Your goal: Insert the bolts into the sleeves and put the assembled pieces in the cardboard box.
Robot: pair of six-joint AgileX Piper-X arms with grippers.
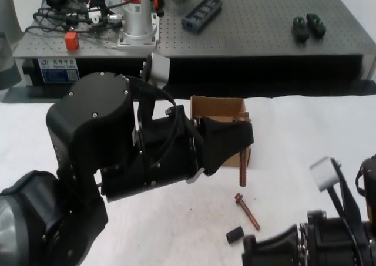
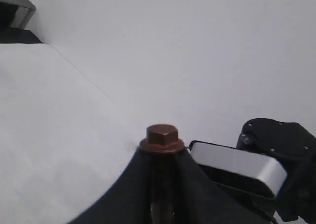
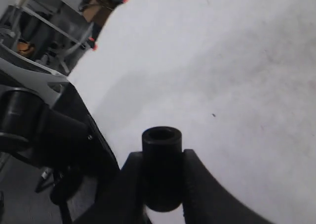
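My left gripper is shut on a copper bolt, which hangs upright, head up, in front of the cardboard box. In the left wrist view the bolt's hex head pokes out above the closed gripper. My right gripper is shut on a black sleeve, its open bore facing away. In the high view that gripper sits low at the front right, with a black sleeve at its tip. A second copper bolt lies on the white cloth between the two grippers.
White cloth covers the bench. Behind it stands a perforated metal table with a black tray, cables and small black parts. The right arm's wrist camera shows close beside the left gripper.
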